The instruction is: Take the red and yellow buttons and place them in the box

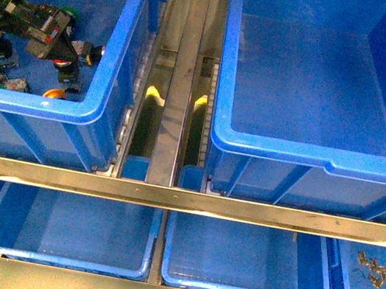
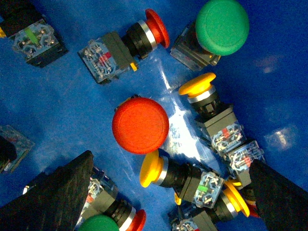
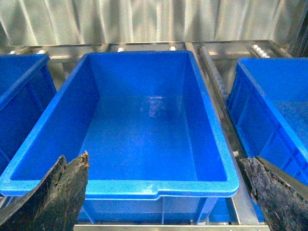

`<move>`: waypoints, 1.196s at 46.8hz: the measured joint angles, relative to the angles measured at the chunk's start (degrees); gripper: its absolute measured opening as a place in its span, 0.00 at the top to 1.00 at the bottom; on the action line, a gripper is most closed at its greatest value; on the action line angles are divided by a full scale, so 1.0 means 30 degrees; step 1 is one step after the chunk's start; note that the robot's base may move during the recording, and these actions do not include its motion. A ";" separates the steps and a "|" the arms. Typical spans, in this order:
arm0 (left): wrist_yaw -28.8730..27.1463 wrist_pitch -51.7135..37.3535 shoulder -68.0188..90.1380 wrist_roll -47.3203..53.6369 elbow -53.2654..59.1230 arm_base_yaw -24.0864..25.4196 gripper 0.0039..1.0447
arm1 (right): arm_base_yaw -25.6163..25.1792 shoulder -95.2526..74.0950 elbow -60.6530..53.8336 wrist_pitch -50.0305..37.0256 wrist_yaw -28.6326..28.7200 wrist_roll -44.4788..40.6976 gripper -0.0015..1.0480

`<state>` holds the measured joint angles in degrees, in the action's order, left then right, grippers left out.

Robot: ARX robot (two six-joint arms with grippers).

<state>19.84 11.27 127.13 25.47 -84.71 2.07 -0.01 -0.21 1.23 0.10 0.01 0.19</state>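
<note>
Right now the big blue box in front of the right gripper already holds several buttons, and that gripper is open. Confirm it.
Not right. The box in front of the right gripper holds no buttons: the right wrist view shows its floor bare from wall to wall. The rest stands: that gripper is open.

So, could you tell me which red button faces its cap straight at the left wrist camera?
The middle red button: its cap shows as a full disc hiding the body, while the other red buttons lie sideways.

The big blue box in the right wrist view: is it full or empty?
Empty: the box shows only bare blue floor, nothing inside.
</note>
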 joint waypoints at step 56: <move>0.0357 0.0561 0.3672 -0.0248 -0.3643 -0.0109 0.07 | 0.0000 0.0000 0.0000 0.0000 0.0000 0.0000 0.06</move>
<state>20.91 12.95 138.15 24.73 -95.64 1.74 -0.01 -0.21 1.23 0.10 0.01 0.19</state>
